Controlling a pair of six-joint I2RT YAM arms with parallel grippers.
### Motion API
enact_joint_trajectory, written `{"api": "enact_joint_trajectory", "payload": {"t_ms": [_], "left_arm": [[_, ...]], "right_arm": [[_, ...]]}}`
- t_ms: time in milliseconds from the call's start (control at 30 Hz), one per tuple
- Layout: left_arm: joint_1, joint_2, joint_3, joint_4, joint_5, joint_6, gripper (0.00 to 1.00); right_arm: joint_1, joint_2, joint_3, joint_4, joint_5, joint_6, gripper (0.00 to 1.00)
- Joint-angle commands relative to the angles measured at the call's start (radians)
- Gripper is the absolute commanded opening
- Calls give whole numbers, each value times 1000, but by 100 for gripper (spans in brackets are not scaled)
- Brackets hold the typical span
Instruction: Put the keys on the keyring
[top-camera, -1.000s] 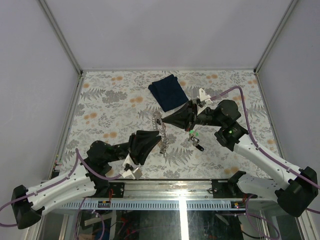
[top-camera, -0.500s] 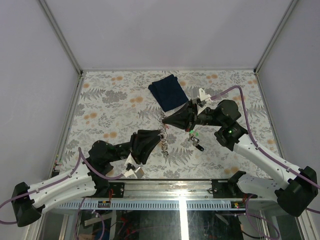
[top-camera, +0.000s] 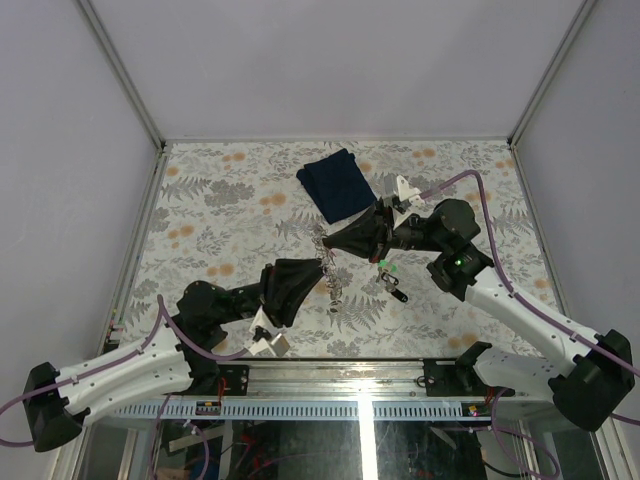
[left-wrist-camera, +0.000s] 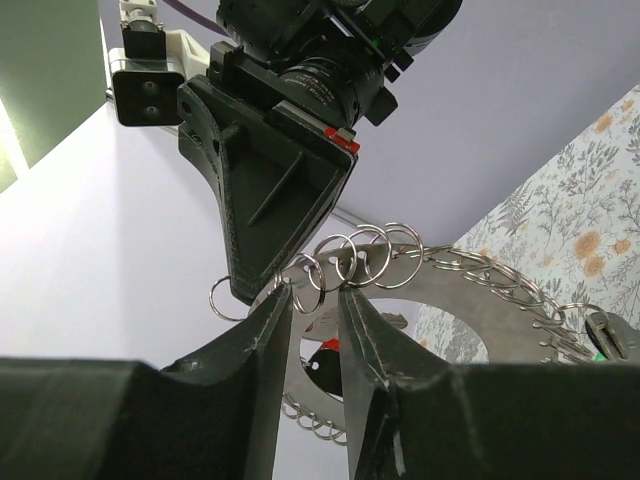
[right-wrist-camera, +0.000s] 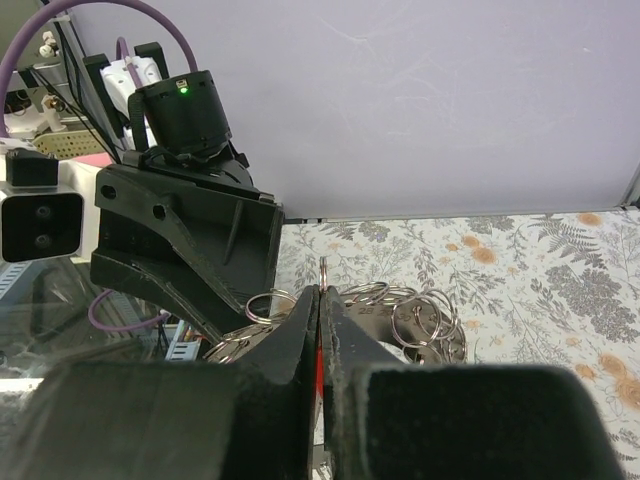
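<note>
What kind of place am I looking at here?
Likely a robotics test booth: a left arm and a right arm bolted at the edge of a table, plain white walls boxing it in, purple cables trailing off the arms.

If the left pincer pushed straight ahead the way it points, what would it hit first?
The keyring, whose rings sit right at its tips; just behind, depth unclear, the right pincer.

A lab test cell: white panels (top-camera: 330, 60) (aluminium-framed) enclose the table (top-camera: 220, 200).
</note>
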Motion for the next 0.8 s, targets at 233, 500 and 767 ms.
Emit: {"api": "enact_joint_trajectory", "payload": {"t_ms": [233, 500, 767], "left_arm": [[-10, 21, 39, 101, -27, 34, 22], [-13, 17, 45, 100, -38, 43, 16], [-12, 12, 50, 83, -45, 53, 10]], "right_arm": [[-5, 4, 6, 119, -16, 24, 0], [-5, 10, 5, 129, -24, 32, 0], [-6, 11, 2, 140, -27, 38, 0]]}}
